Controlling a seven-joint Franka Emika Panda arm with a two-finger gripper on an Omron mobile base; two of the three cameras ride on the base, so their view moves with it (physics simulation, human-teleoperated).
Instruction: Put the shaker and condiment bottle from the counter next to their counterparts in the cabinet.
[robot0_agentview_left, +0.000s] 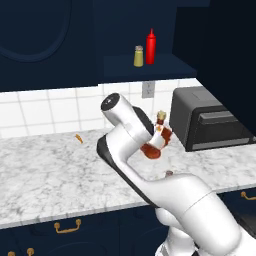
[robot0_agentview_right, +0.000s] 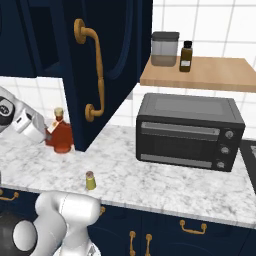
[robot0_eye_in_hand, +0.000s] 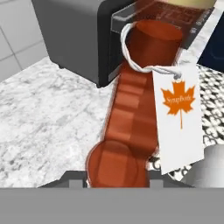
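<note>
The bottle (robot0_agentview_right: 60, 134) stands at the counter's (robot0_agentview_right: 165, 180) back, just beside the open cabinet door (robot0_agentview_right: 100, 60), with the end effector (robot0_agentview_right: 44, 131) pinching its ribbed body from the side. In the hand view the bottle (robot0_eye_in_hand: 131, 109) runs from the bottom edge up to its neck, with a white tag (robot0_eye_in_hand: 178, 116) (a maple leaf printed on it) hanging from a string. From the left base view the bottle (robot0_agentview_left: 156, 141) looks tilted in the grip and may be just off the surface, though I cannot tell for sure.

The step in hand seems to be lifting it toward the cabinet shelf (robot0_agentview_left: 165, 68), where the red squeeze bottle (robot0_agentview_left: 150, 46) and a shaker (robot0_agentview_left: 138, 56) stand side by side. To do it well, rise straight first and keep the bottle upright, since a round ribbed body can pivot between the fingers. Swing wide of the door edge and of the toaster oven (robot0_agentview_right: 189, 131), then set down beside the squeeze bottle without nudging either item.

The other shaker (robot0_agentview_right: 90, 180) waits near the counter's front edge, well apart.
</note>
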